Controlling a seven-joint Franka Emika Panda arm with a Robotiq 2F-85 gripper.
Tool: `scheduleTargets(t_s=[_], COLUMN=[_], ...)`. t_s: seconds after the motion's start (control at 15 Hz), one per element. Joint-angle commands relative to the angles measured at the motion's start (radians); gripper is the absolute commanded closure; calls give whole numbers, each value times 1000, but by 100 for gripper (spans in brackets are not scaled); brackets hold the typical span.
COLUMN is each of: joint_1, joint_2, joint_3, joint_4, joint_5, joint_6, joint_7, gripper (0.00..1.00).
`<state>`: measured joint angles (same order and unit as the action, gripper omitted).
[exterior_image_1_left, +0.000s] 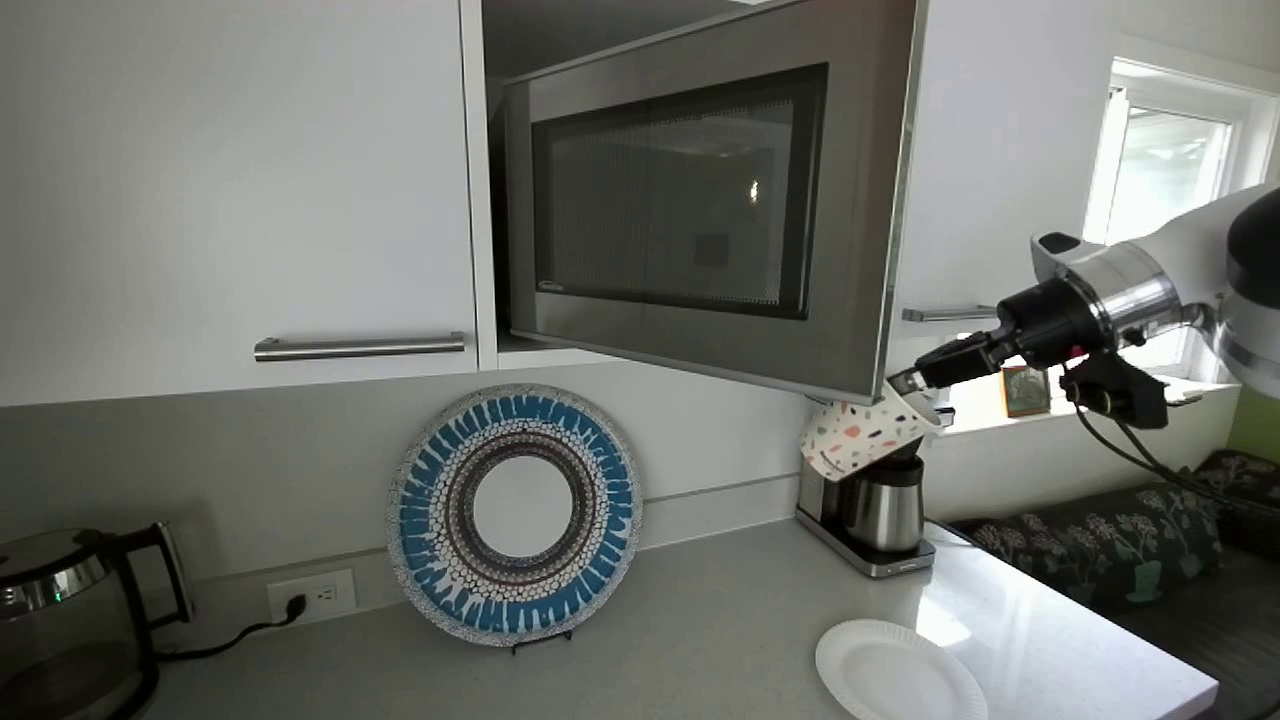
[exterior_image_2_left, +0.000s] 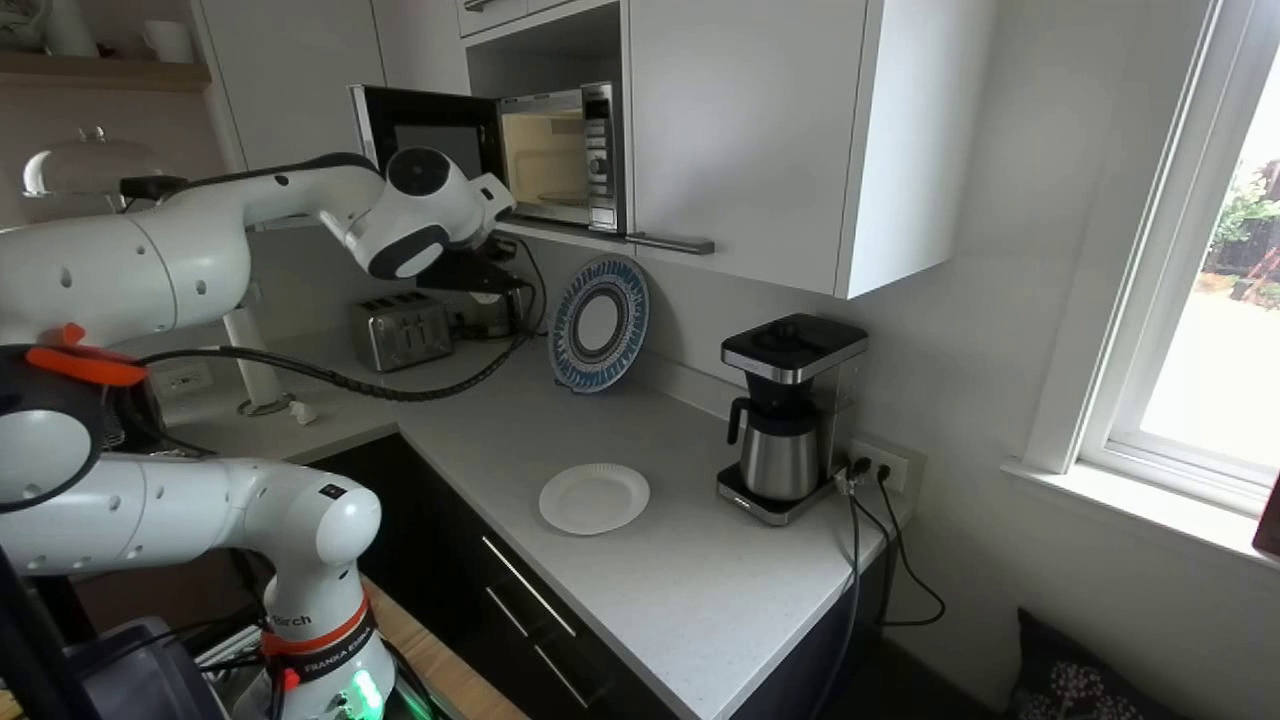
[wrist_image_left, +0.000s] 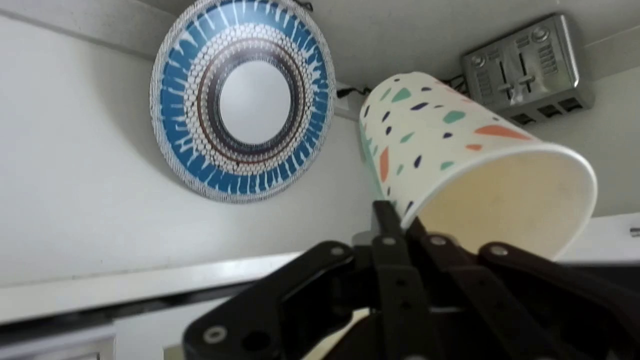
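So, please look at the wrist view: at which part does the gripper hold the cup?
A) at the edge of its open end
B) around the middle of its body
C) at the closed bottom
A: in the wrist view, the gripper pinches the wall of the cup at the edge of its open end, while the closed bottom points away from the gripper.

The open microwave door (exterior_image_1_left: 690, 210) juts out near the cup (exterior_image_1_left: 853, 438), while free air lies above the white plate (exterior_image_2_left: 595, 498).
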<state>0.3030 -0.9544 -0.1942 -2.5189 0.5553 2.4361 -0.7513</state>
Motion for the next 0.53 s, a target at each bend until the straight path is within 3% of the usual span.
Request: scheduleTargets(t_s=[0.0, 0.33, 0.47], joint_1=[46, 61, 35], joint_2=[4, 27, 52], joint_3=[15, 87, 128], joint_4=[81, 167, 199], joint_5=[-16, -54, -104], joint_6=[61, 194, 257], joint_7=[35, 133, 214], gripper=[99, 99, 99])
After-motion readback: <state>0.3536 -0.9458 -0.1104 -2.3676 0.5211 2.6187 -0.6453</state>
